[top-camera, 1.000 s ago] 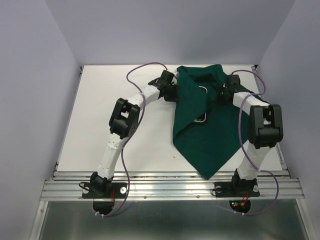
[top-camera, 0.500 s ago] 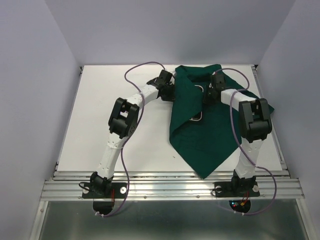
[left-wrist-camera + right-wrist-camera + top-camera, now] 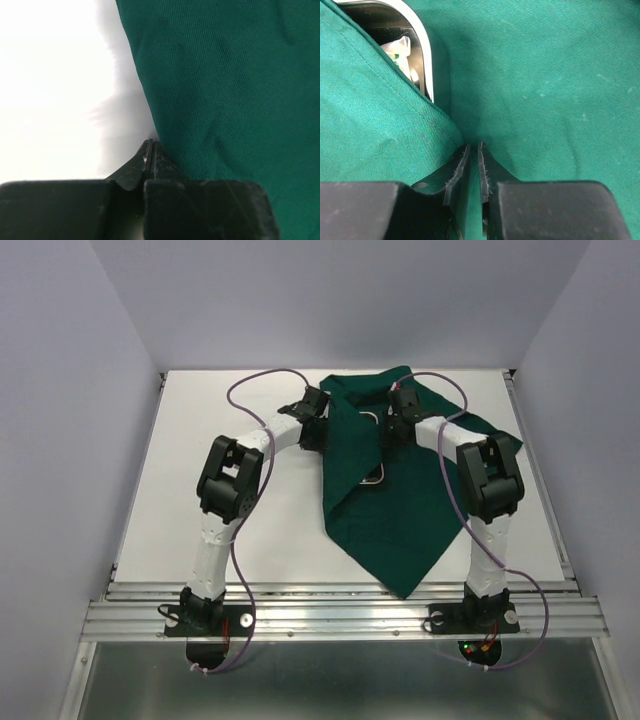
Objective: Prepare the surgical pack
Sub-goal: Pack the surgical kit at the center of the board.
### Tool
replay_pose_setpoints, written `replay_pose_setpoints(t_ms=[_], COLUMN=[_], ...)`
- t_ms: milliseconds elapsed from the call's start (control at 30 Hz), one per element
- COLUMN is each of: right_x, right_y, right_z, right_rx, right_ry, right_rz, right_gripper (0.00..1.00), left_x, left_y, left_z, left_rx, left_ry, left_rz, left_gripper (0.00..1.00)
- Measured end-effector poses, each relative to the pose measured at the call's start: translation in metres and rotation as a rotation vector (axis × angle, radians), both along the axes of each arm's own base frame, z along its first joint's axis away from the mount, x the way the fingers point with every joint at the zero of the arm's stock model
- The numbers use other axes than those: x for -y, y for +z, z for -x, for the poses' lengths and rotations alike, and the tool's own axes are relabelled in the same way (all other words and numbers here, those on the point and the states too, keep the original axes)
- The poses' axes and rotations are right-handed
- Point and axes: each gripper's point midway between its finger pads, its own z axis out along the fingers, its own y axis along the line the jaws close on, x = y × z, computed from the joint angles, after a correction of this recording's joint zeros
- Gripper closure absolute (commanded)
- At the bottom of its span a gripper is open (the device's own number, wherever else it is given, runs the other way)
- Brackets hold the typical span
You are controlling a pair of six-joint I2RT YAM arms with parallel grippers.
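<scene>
Both arms have swung toward 9 o'clock over the last second, dragging the green drape (image 3: 400, 515) with them across the white surface (image 3: 200, 500). Its folded flap now lies nearer the middle, while the long tip still points to 6 o'clock. The left claw (image 3: 149, 155) is pinched tight at the drape's 9 o'clock edge, fingers meeting on the cloth. The right claw (image 3: 474, 152) is drawn narrow over a fold of cloth near the drape's 12 o'clock end. The steel tray (image 3: 427, 60) sits half under the flap, with one rim corner bare and a white crumpled piece (image 3: 399, 49) showing inside.
</scene>
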Motion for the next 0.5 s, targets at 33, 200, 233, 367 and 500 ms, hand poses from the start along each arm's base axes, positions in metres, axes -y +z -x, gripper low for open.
replay_pose_setpoints(t_ms=[33, 200, 233, 367, 500], right_x=[-0.007, -0.039, -0.044, -0.067, -0.077], right_y=[0.0, 0.001, 0.001, 0.002, 0.002], right_z=[0.0, 0.002, 0.002, 0.005, 0.01], right_rx=[0.003, 0.007, 0.009, 0.017, 0.014], right_ry=[0.012, 0.07, 0.077, 0.11, 0.117], right_rz=[0.002, 0.003, 0.001, -0.002, -0.012], right_gripper=[0.82, 0.83, 0.83, 0.82, 0.79], left_x=[-0.008, -0.042, -0.047, -0.068, -0.082], left_y=[0.0, 0.0, 0.0, 0.001, 0.003], left_z=[0.002, 0.01, 0.012, 0.016, 0.02], left_rx=[0.002, -0.007, -0.009, -0.022, -0.024], left_ry=[0.013, 0.062, 0.068, 0.088, 0.099], left_rz=[-0.023, -0.111, -0.123, -0.181, -0.235], left_gripper=[1.0, 1.0, 1.0, 1.0, 1.0])
